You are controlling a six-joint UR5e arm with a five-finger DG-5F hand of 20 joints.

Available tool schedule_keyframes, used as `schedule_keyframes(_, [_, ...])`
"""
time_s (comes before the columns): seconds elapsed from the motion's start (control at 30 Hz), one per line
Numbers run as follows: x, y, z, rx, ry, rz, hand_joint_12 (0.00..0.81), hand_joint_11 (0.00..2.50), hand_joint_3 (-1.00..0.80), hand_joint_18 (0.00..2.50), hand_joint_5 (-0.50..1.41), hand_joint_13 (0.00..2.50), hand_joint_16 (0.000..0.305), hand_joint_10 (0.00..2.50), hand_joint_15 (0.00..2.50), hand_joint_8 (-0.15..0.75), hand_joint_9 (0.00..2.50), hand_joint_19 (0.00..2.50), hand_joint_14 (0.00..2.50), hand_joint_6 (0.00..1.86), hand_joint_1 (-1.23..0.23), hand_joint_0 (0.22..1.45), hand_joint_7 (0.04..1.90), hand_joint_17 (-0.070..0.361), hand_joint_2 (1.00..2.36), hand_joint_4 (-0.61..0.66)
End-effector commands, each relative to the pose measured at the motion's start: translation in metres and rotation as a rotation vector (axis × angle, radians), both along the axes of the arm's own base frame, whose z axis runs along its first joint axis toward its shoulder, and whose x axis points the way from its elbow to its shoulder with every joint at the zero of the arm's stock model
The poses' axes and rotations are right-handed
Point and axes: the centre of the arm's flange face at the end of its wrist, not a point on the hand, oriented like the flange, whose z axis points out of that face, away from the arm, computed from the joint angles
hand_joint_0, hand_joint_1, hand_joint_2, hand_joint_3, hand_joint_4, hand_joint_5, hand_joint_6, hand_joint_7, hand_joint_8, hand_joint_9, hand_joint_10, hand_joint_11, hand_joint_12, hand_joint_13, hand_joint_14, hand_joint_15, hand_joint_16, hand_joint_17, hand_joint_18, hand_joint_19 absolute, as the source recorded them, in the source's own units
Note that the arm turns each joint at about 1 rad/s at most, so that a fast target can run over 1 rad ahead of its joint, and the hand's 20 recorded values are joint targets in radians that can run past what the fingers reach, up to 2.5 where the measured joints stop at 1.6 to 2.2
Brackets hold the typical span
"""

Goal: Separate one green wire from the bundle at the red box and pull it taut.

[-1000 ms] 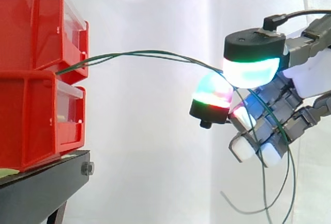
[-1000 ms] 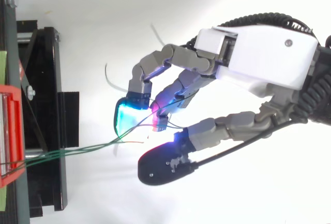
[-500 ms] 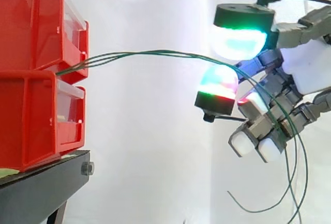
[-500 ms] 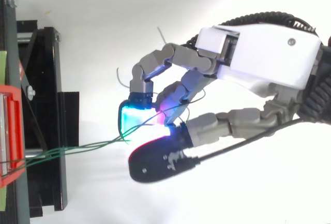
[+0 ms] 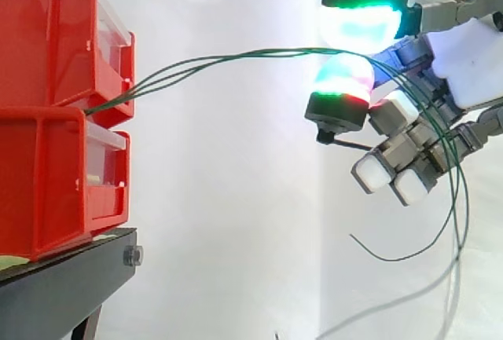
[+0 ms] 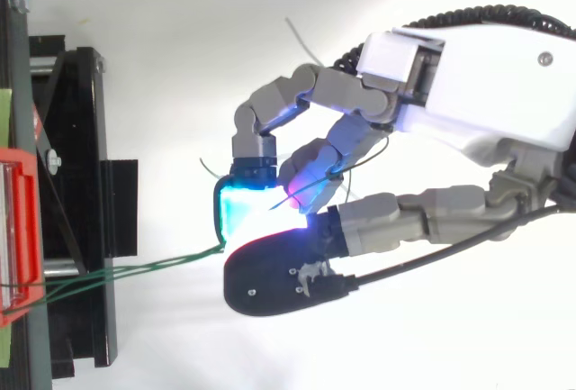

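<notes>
pinch work right now: the hand (image 5: 471,65) has its thumb pad (image 5: 365,18) pressed toward a finger pad (image 5: 342,81), and the green wires (image 5: 212,60) run in between the two, so the hand is clamped on them. the strands leave the seam between the two stacked red bins (image 5: 47,112) on the black stand (image 5: 55,293). they arch up and across to the pads with visible slack, then droop in loose loops behind the curled fingers. from above, the wires (image 6: 162,264) meet the hand (image 6: 486,75) where the cyan pad touches the thumb.

i cannot tell whether one strand or several sit in the pinch. near the bins three run apart, yet they close up at the pads. to do this well, i judge the pinch should carry only one strand, with the others let fall free, before drawing straight away from the bins along the wire's own line. pull slowly: a jerk could drag the strand out of the bins or slip it through the pads.
</notes>
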Motion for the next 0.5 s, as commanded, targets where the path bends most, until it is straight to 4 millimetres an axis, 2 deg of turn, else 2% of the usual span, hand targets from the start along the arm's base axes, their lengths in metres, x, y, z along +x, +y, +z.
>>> schedule_keyframes(0.0, [-0.0012, -0.0023, 0.0022, 0.0, 0.007, -0.002, 0.352, 0.78, -0.32, 0.65, -0.16, 0.84, 0.052, 0.03, 0.53, 0.263, 1.07, 0.6, 0.02, 0.9, -0.84, 0.66, 1.04, 0.118, 1.01, 0.07])
schedule_keyframes(0.1, [-0.0011, -0.0023, 0.001, 0.0, 0.01, -0.002, 0.343, 0.81, -0.44, 0.65, -0.16, 0.84, 0.051, 0.03, 0.54, 0.256, 1.08, 0.59, 0.02, 0.91, -0.86, 0.69, 1.01, 0.115, 1.0, 0.07])
schedule_keyframes(0.47, [-0.0014, -0.0077, 0.0003, -0.007, 0.014, -0.007, 0.337, 0.87, -0.5, 0.66, -0.15, 0.85, 0.05, 0.03, 0.54, 0.252, 1.15, 0.59, 0.02, 0.9, -0.89, 0.68, 1.03, 0.112, 1.0, 0.06])
